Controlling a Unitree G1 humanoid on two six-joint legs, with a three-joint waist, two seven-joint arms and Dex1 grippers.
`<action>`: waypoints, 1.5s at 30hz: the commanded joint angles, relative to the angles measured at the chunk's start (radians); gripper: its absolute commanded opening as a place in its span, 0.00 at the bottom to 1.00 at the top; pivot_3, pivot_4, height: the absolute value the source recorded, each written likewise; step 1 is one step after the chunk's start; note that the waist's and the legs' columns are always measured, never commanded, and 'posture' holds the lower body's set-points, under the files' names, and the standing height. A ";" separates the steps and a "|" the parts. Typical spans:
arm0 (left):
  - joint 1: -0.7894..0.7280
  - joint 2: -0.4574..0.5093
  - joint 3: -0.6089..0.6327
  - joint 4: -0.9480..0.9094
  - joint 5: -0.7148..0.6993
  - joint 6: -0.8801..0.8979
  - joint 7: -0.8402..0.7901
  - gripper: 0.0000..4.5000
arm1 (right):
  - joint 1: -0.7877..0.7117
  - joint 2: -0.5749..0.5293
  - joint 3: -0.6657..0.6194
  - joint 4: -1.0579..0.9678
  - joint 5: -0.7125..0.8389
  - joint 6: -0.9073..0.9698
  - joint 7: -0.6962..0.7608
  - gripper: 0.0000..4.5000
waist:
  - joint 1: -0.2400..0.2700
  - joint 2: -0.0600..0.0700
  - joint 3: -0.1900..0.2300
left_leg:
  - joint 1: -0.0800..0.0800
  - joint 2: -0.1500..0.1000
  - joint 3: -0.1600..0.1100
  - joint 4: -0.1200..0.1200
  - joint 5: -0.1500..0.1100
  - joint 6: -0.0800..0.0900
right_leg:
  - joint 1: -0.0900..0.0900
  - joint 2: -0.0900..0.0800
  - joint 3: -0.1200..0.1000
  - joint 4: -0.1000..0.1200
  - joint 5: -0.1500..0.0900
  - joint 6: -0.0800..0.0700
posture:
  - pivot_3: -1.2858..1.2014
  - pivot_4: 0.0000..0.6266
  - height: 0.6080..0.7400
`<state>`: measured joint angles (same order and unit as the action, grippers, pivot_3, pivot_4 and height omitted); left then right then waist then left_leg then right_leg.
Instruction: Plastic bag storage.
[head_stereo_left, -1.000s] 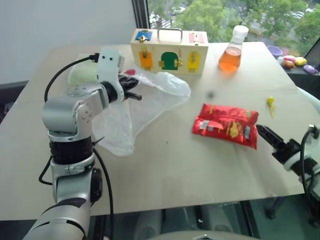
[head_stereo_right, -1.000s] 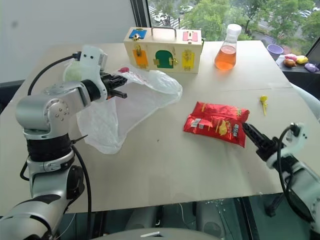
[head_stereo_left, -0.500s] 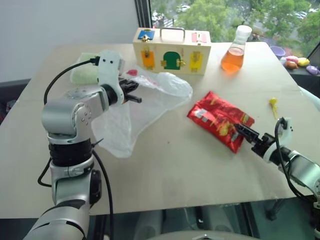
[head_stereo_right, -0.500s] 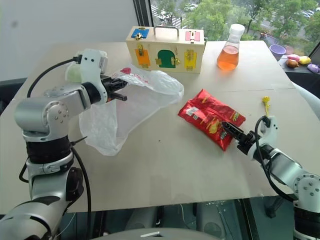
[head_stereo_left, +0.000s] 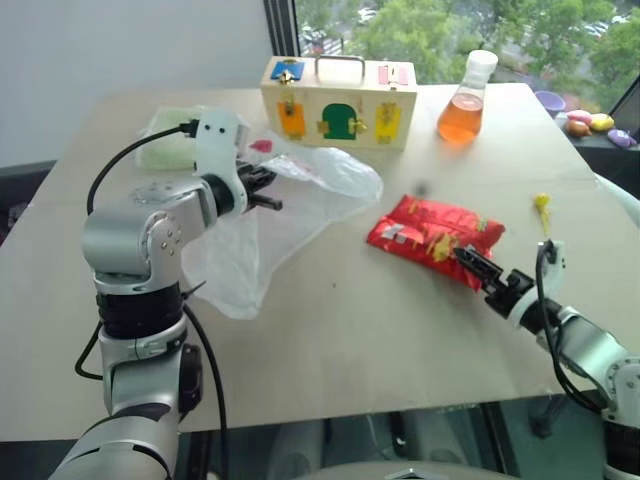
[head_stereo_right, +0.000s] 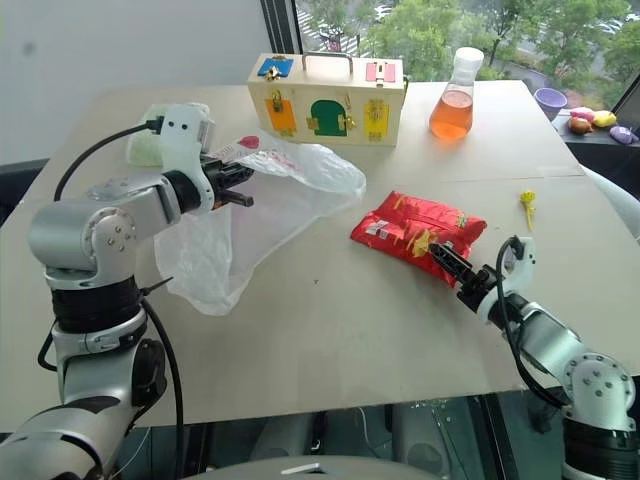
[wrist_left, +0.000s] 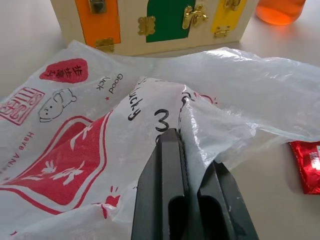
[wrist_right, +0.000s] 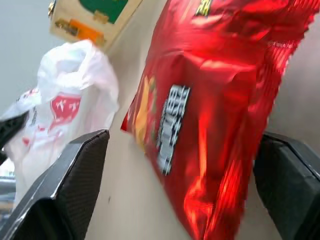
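The plastic bag (head_stereo_left: 305, 195), thin white with red print, hangs crumpled over the table's left half in front of the wooden box (head_stereo_left: 340, 100). My left gripper (head_stereo_left: 272, 200) is shut on a fold of the plastic bag (wrist_left: 240, 100) and holds that part up off the table. My right gripper (head_stereo_left: 468, 258) stands open at the near edge of a shiny red snack packet (head_stereo_left: 432, 232). In the right wrist view the snack packet (wrist_right: 210, 100) lies between the two wide-spread fingers (wrist_right: 75, 175), with a gap beside one of them.
A flask of orange liquid (head_stereo_left: 462, 105) stands right of the box. A folded pale green cloth (head_stereo_left: 165, 150) lies at the back left. A small yellow object (head_stereo_left: 541, 205) sits near the right edge, with bowls and small toys (head_stereo_left: 590, 122) beyond the table.
My right gripper has moved left and in against the snack packet, which has slid left and turned. My left gripper still holds the bag in the same place.
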<state>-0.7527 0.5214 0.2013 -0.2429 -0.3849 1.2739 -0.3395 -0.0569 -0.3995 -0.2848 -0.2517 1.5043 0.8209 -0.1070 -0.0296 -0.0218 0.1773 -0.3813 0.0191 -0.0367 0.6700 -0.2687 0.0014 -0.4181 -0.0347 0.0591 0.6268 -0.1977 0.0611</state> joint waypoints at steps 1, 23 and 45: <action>-0.030 0.009 0.009 -0.014 -0.003 -0.019 0.007 0.01 | -0.081 0.036 0.044 0.081 -0.126 -0.044 0.044 1.00 | -0.004 0.000 0.000 | 0.000 0.000 0.000 0.000 0.000 0.000 | 0.000 0.000 0.000 0.000 0.000 0.000 | 0.52 0.24 1.00; -0.202 -0.059 0.020 0.238 -0.005 -0.079 0.032 0.00 | 0.119 -0.073 0.016 -0.383 0.062 0.003 0.257 0.00 | -0.005 0.000 0.000 | -0.002 0.000 -0.001 -0.001 0.000 0.000 | -0.003 0.000 0.000 0.001 0.000 0.000 | 0.52 0.24 1.00; -0.103 0.012 -0.035 -0.041 -0.212 0.072 -0.130 0.00 | -0.596 0.321 0.396 0.326 -0.501 -0.002 0.283 0.00 | -0.008 -0.001 0.001 | -0.020 -0.002 0.003 0.001 0.001 -0.001 | -0.028 -0.001 0.005 0.016 0.001 -0.001 | 0.52 0.24 1.00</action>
<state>-0.8288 0.5363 0.1478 -0.2530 -0.5904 1.3467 -0.4898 -0.6158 -0.0963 0.0964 0.0620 1.0386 0.8191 0.1245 -0.0376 -0.0233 0.1788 -0.4008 0.0165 -0.0339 0.6713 -0.2678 0.0000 -0.4459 -0.0359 0.0644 0.6426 -0.1972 0.0604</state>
